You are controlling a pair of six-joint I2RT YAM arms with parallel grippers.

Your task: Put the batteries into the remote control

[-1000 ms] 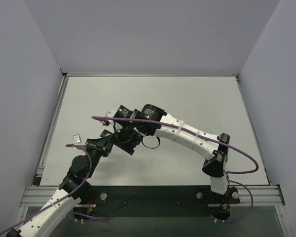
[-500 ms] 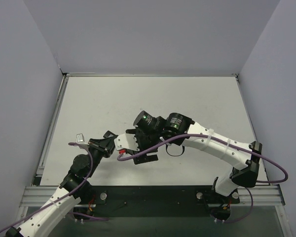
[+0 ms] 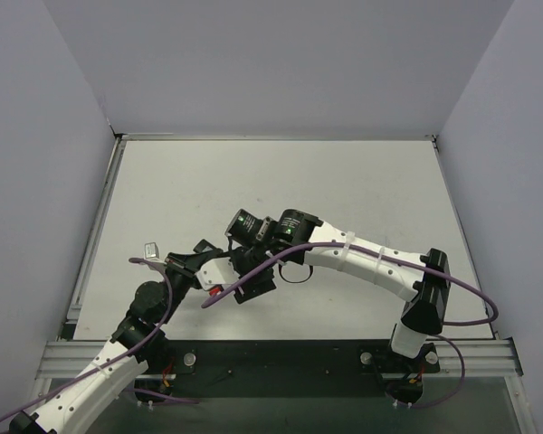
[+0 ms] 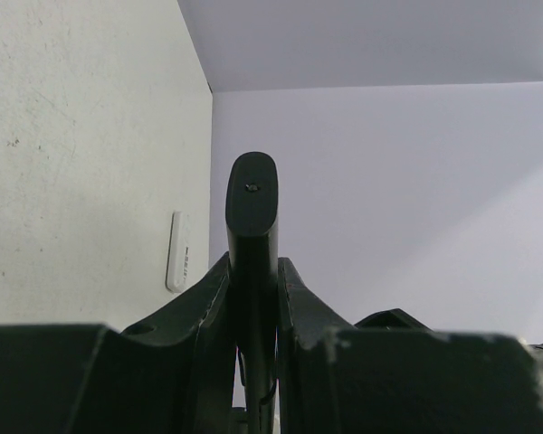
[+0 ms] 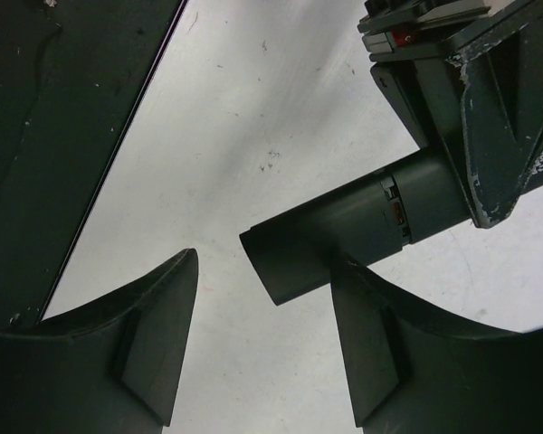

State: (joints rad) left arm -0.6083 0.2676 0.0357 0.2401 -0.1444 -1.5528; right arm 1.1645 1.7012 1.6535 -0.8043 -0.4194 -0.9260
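Remote control [image 4: 252,226], dark and slim, sits edge-on in the left gripper [image 4: 253,267], whose fingers are pressed tight on its sides. The right gripper [image 5: 262,271] hangs over the table [image 5: 253,108], fingers spread, the remote's free end between them and close against one finger. A small white oblong piece [image 4: 176,251] lies on the table beyond.

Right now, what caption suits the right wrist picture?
The right gripper, jaws open, at the free end of the dark remote clamped in the left gripper.
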